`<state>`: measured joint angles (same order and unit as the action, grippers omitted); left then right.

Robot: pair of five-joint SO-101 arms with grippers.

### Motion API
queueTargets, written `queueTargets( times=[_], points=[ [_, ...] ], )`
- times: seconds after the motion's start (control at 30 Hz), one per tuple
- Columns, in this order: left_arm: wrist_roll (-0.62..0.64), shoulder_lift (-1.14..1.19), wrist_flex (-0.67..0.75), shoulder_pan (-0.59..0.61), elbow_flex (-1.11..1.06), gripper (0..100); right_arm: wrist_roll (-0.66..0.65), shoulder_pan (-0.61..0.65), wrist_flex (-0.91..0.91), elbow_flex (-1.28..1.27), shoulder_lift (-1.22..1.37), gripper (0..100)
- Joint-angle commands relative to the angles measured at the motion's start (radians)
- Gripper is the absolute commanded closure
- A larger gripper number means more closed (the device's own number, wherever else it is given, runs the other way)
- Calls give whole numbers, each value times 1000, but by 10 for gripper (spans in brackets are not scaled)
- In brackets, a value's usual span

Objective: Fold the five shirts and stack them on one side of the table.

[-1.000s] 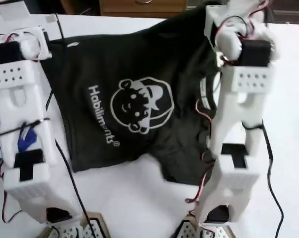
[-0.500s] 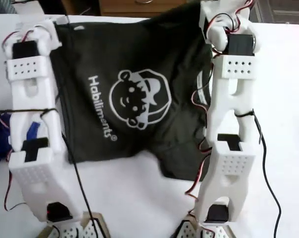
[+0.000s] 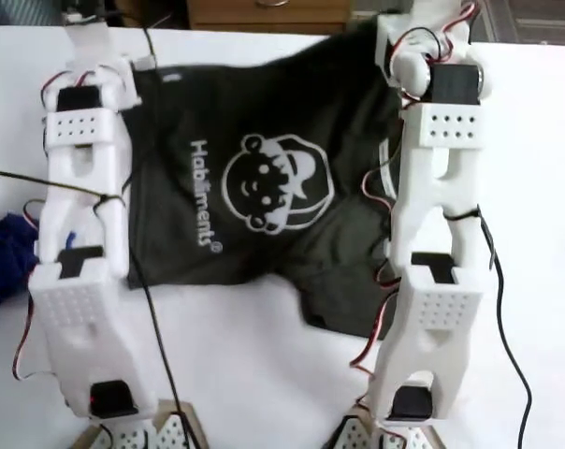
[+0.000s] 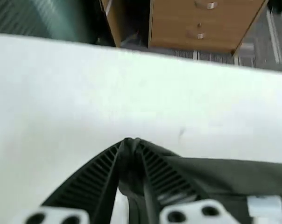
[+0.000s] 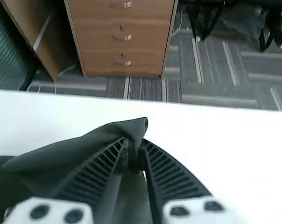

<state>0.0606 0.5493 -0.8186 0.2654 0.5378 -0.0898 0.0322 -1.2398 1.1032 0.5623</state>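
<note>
left gripper clamped on a far corner of the dark shirt | right gripper clamped on the other far corner | shirt spread print-up on the white surface between both arms | blue cloth beside left arm

The left arm and the right arm are made of chunky white plastic blocks, with rows of little round holes and black motor boxes set in them. Thin red and black wires loop along their sides. The left gripper and the right gripper have black fingers with ridges like a comb, fixed to white plastic with dark screw holes.
</note>
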Motion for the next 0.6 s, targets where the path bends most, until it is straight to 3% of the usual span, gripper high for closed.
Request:
queueTargets(
  times=[0.0, 0.13, 0.33, 0.57],
  points=[
    [-17, -21, -118, 0, 13, 969, -2, 13, -142, 52, -28, 980],
    [-133, -21, -359, -23, 13, 969, 5, 16, -312, 120, -42, 980],
    [-190, -21, -646, -34, 48, 972, -3, 16, -524, 178, -48, 980],
    [-252, -20, -942, -35, 177, 972, -3, -7, -533, -49, -176, 980]
  ],
)
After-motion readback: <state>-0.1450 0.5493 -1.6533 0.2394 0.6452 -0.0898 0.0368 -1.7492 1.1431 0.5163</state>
